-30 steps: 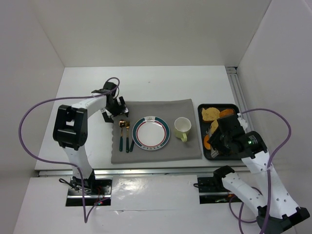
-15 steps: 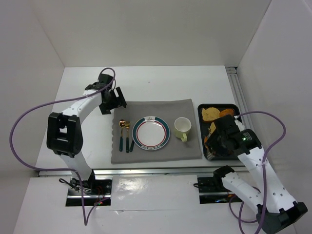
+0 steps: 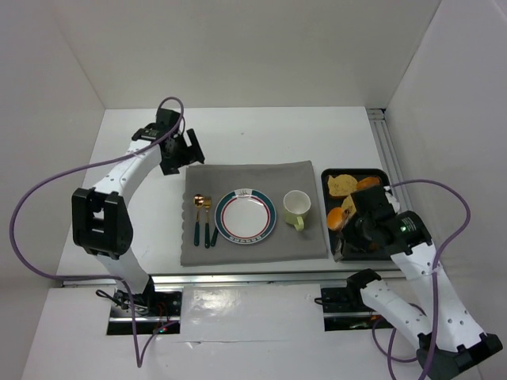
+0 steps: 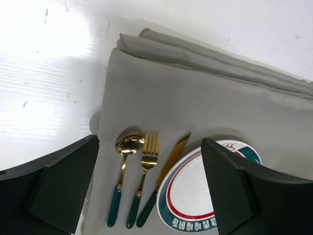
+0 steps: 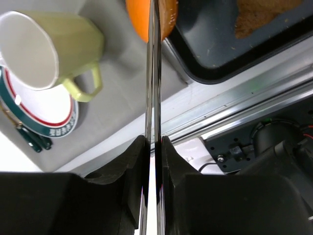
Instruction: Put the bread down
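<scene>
My right claw (image 3: 353, 217) grips metal tongs reaching to the bread (image 3: 339, 218) at the tray's (image 3: 356, 170) left edge; placing it on the plate (image 3: 245, 215) remains, I judge. Left claw (image 3: 178, 155) gapes wide.

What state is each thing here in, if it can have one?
Left gripper: jaws open, empty.
Right gripper: jaws shut on the metal tongs.
Mug: upright, empty.
Plate: empty.
Tray: holds bread pieces.
Cutlery: lying flat on the mat.
</scene>
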`<state>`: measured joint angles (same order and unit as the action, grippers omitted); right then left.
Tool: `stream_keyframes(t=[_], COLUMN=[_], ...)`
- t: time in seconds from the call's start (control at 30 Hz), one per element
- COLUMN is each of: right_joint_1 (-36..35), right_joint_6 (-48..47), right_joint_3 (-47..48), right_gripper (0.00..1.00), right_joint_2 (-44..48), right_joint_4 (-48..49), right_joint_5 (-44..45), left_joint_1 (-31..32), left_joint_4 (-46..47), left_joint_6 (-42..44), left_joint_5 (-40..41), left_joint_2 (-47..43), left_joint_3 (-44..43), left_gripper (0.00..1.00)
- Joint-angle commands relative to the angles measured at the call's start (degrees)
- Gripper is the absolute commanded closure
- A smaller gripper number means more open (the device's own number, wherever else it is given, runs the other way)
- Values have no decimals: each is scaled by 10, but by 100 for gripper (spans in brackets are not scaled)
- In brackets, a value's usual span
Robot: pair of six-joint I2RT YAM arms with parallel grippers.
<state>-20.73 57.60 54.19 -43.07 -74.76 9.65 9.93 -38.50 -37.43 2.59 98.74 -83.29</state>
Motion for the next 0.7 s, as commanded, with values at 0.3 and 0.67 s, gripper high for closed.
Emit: stream_keyframes(t=[0.3, 0.67], right_joint_1=[3, 3], right_joint_6=[-52, -195], right_joint_3=[154, 294], right_gripper=[96, 100], right_joint_2=[-77, -216], right_joint_4=[-4, 177], right_joint_5=[67, -43], left_joint_1=[-3, -14], left_joint_4=[-15, -27], left_joint_6=[20, 20], left_joint_5=[-5, -5], left_joint_2=[-43, -53], left_joint_3=[-32, -37], left_gripper=[0, 0])
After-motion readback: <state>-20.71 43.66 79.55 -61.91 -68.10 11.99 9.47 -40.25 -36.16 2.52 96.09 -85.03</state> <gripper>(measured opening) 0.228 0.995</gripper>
